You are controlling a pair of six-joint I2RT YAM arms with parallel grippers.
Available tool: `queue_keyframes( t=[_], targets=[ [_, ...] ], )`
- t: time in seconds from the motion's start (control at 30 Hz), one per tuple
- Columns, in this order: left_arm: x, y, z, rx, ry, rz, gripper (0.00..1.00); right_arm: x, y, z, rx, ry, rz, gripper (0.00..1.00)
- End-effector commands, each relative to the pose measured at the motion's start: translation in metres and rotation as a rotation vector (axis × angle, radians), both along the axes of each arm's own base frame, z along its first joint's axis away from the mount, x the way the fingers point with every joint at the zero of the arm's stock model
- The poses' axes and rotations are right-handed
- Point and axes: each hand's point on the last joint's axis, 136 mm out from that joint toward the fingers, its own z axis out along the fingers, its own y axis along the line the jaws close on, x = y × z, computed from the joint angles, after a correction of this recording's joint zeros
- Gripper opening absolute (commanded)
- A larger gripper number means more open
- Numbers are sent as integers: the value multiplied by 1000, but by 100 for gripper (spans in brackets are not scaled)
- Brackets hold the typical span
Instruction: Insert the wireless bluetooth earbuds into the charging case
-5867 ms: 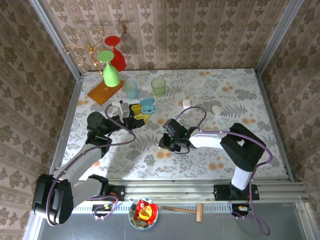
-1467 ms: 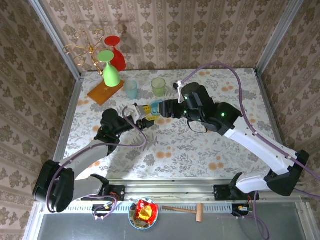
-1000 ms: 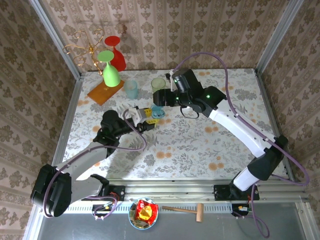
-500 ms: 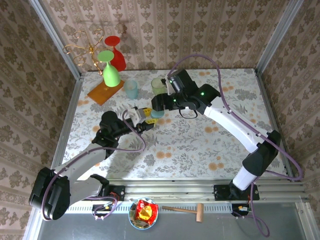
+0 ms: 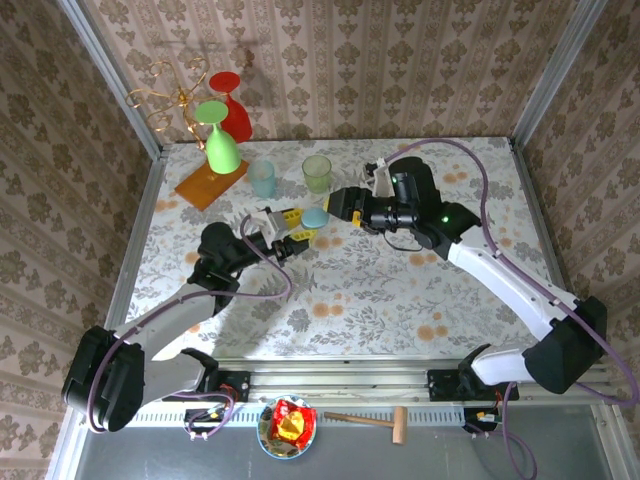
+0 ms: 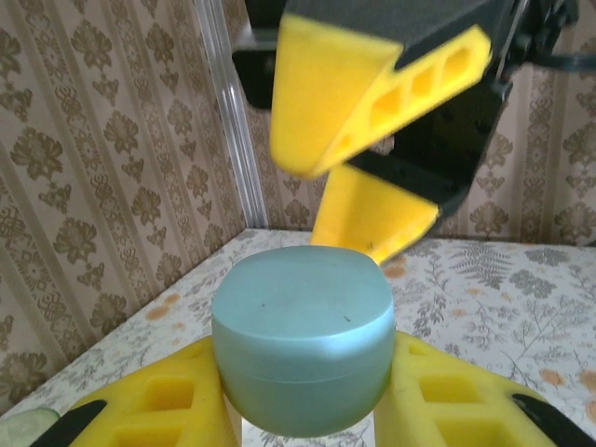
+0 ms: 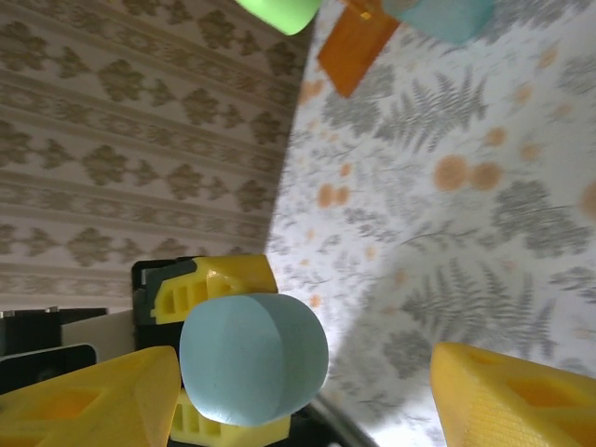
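Observation:
A closed light-blue charging case [image 5: 314, 217] hangs well above the table, and my left gripper [image 5: 301, 228] is shut on it. In the left wrist view the case [image 6: 303, 349] sits between the yellow fingers [image 6: 168, 405]. My right gripper [image 5: 337, 204] stands open just right of the case, apart from it. Its yellow fingers [image 6: 372, 102] show above and behind the case in the left wrist view. In the right wrist view the case [image 7: 251, 358] lies near the left finger [image 7: 88, 400] of the open right gripper [image 7: 307, 368]. The earbuds are out of view.
A green cup [image 5: 317, 172] and a pale-blue cup [image 5: 262, 178] stand behind the grippers. Farther left, a green glass [image 5: 222, 145] hangs upside down over an orange board [image 5: 200, 187], by a red glass [image 5: 232, 105]. Patterned walls enclose the table [image 5: 400, 300].
The case, open in my left gripper earlier, is now closed and still held there. My right gripper has drawn back to the right from over the case.

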Motion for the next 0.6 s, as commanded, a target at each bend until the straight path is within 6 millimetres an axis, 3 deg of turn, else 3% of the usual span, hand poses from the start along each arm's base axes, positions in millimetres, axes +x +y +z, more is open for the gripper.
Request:
queue_keyframes(
  t=[0.0,0.13,0.3,0.57],
  targets=[
    [-9,-3,35,-96,-62,-40,25,-13,19,42,255,27,79,70],
    [-10,-5,41,-110,-72,-36,25,-17,24,49,354,47,110,61],
    [-6,-6,41,-115,-70,-16,25,-19,27,55,437,64,132,36],
    [3,-3,33,-99,-55,36,28,-18,25,57,449,66,115,16]
  ],
)
